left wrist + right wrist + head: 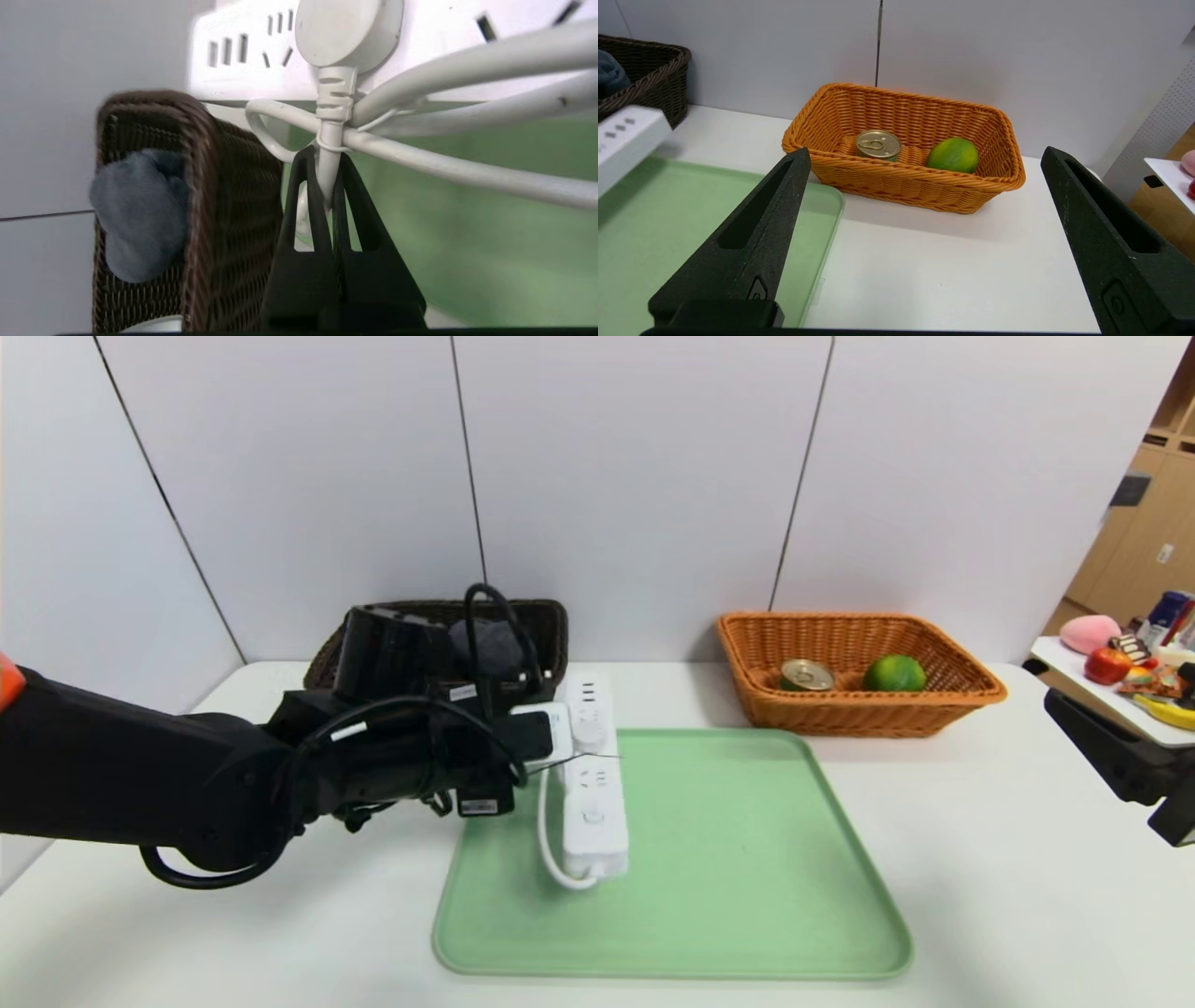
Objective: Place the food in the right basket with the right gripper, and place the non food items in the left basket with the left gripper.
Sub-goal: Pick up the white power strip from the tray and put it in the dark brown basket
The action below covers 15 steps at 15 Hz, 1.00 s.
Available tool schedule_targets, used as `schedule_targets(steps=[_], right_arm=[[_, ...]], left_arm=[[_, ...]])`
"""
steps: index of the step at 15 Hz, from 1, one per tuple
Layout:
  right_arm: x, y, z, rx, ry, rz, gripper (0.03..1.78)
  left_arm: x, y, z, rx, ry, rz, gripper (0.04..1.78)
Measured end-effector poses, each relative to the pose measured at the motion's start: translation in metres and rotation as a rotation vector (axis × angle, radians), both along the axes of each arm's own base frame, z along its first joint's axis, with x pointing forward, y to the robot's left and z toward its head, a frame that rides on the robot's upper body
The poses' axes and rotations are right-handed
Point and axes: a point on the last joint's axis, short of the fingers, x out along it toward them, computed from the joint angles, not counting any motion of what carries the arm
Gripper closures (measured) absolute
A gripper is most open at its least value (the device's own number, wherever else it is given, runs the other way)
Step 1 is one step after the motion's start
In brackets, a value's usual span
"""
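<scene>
While I look down from the head camera, the white desk (980,859) carries a pale green tray (728,877) in the middle, with the dark brown wicker basket (546,625) at the far left and the orange wicker basket (859,709) at the far right, both against the wall. My left arm reaches in across the near left and blocks most of the dark basket from that view. The white power strip (593,784) is held up over the tray's left part, its far end pointing past the rim towards the dark basket. The left claw (329,186) is pinched together on the strip's cord just below the round plug, though the head view hides this behind the wrist. In the left wrist view I see a rolled dark grey towel (140,210) inside the dark basket. The green fruit (953,155) and the small tin (878,144) with its gold pull-tab lid sit side by side in the orange basket. The right claw (924,186) hangs off the desk's right edge, jaws wide apart, holding nothing; in the head view it is cut off.
</scene>
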Motion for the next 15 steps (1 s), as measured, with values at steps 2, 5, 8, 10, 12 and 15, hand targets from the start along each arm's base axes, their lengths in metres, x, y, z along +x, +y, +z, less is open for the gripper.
schedule_targets(steps=[2,5,8,10,12,15], right_arm=[[0.0,0.0,-0.001,0.0,0.004,0.002,0.11],[0.0,0.0,-0.001,-0.002,0.005,0.003,0.11],[0.0,0.001,-0.001,-0.004,0.003,0.004,0.11],[0.0,0.001,-0.001,-0.003,0.003,0.003,0.11],[0.0,0.001,-0.001,-0.004,0.002,0.004,0.11],[0.0,0.001,-0.001,-0.007,0.003,0.005,0.11]], left_arm=[[-0.008,-0.01,0.021,-0.109,0.013,-0.008,1.75],[-0.017,-0.012,0.038,-0.168,-0.007,-0.022,1.75],[-0.022,-0.015,0.059,-0.282,-0.005,-0.013,1.75],[-0.015,-0.013,0.08,-0.387,-0.013,0.058,1.75],[-0.003,-0.007,0.099,-0.522,-0.01,0.214,1.75],[0.027,0.01,0.106,-0.702,-0.029,0.57,1.75]])
